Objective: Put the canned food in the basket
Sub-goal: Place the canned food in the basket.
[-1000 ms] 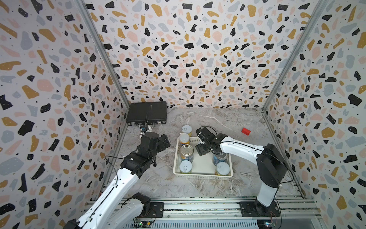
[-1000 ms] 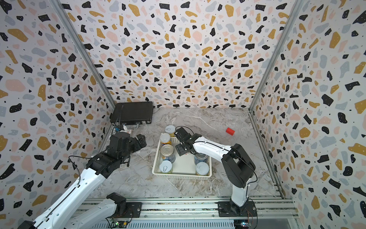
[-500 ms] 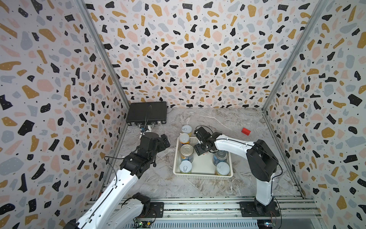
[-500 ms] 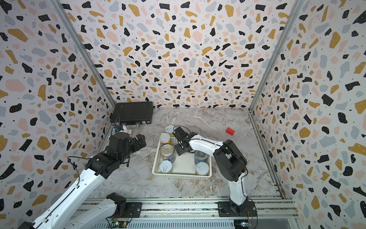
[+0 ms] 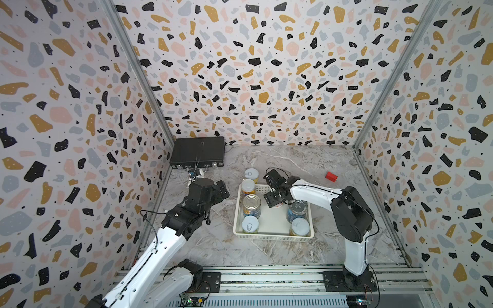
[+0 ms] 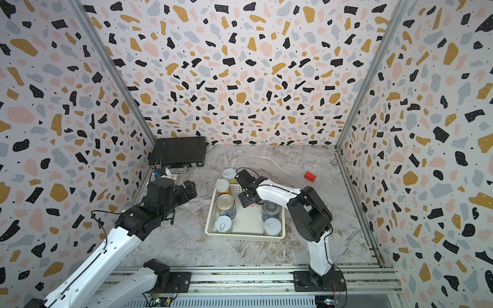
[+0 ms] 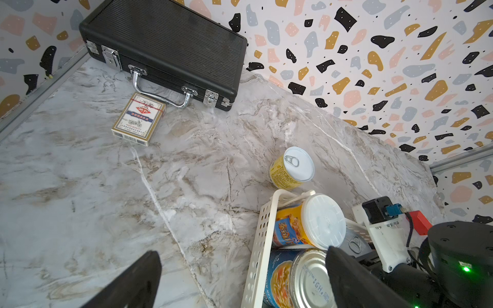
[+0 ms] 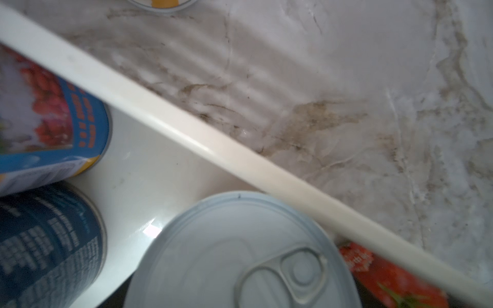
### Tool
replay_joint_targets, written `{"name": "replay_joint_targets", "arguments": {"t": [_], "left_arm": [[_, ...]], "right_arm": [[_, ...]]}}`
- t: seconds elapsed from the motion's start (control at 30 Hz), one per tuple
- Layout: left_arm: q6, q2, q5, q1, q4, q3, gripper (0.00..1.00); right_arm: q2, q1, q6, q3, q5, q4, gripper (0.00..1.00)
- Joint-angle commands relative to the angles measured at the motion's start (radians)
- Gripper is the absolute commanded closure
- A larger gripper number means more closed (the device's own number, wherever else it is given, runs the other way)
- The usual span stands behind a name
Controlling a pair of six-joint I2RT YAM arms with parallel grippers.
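the left gripper [image 7: 237,280] has its jaws spread wide with only the marble floor [image 7: 133,200] between them. it holds nothing, and in both top views it hangs left of the basket [image 5: 272,236]. the right gripper [image 5: 277,201] reaches into the basket's upper middle, its jaws fairly wide about a red-labelled can [image 8: 240,256]. only the right wrist view gives that can's grey pull-tab lid and red label, just inside the basket rim, though the fingers themselves are out of its frame. in the top views the gripper covers most of that can (only a pale sliver shows). only the left wrist view shows a card packet [image 7: 138,120] whole, lying by the handle of the black briefcase [image 7: 165,50]. in the top views the left arm [image 5: 173,226] hides nearly all of it. five more cans [image 5: 251,205] stand in the basket: three down its left side and two at its lower right. a yellow can [image 5: 251,174] stands outside, just above the basket's upper left corner. a red block [image 5: 331,176] lies well to the right.
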Motion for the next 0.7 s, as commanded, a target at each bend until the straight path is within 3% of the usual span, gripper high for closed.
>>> {"name": "replay_joint_targets", "arguments": {"t": [0.0, 0.23, 0.37, 0.53, 0.67], "left_arm": [[0.009, -0.01, 0.007, 0.004, 0.018, -0.011, 0.0], [0.009, -0.009, 0.009, 0.005, 0.017, -0.01, 0.0], [0.009, -0.012, 0.008, 0.004, 0.016, -0.01, 0.0], [0.009, -0.013, 0.009, 0.005, 0.015, -0.009, 0.0], [0.009, -0.014, 0.009, 0.005, 0.015, -0.009, 0.0]], "right_arm": [[-0.024, 0.0, -0.008, 0.047, 0.001, -0.043, 0.26], [-0.022, -0.001, -0.002, 0.051, 0.002, -0.072, 0.21], [-0.021, 0.0, -0.001, 0.046, -0.012, -0.08, 0.13], [-0.02, 0.001, 0.0, 0.047, -0.036, -0.082, 0.15], [-0.013, 0.001, 0.001, 0.059, -0.025, -0.102, 0.24]]}}
